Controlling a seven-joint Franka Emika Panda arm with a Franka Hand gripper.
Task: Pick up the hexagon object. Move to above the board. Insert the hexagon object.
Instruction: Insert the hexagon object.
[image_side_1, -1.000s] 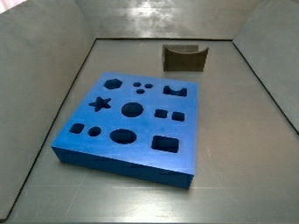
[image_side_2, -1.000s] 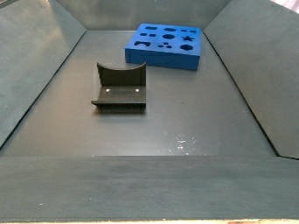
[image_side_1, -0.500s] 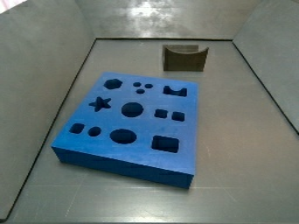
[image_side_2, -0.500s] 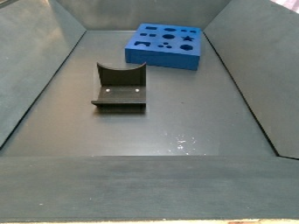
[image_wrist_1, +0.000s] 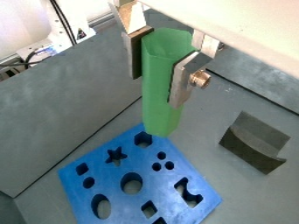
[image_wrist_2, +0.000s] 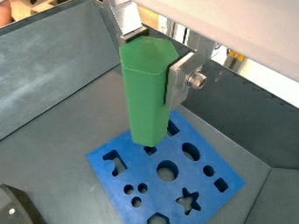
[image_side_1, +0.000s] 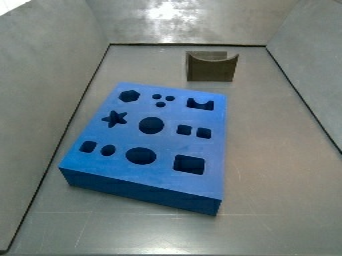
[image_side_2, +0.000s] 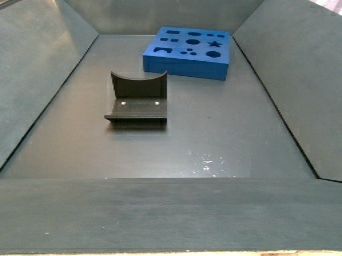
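Note:
My gripper (image_wrist_1: 160, 74) shows only in both wrist views (image_wrist_2: 152, 70); it is shut on the hexagon object (image_wrist_1: 159, 87), a tall bright green peg held upright between the silver fingers. The peg (image_wrist_2: 146, 96) hangs high above the board (image_wrist_1: 156, 179), a thick blue slab with dark shaped holes (image_wrist_2: 138, 168). The peg's lower end lines up over the board's edge near the hexagon hole and covers part of it. In both side views the board (image_side_1: 167, 145) lies on the floor (image_side_2: 187, 70) with neither gripper nor peg in the picture.
The fixture (image_side_1: 211, 66), a dark L-shaped bracket, stands on the grey floor apart from the board (image_side_2: 136, 100); it also shows in both wrist views (image_wrist_1: 254, 140) (image_wrist_2: 10, 206). Grey sloped walls enclose the floor on all sides.

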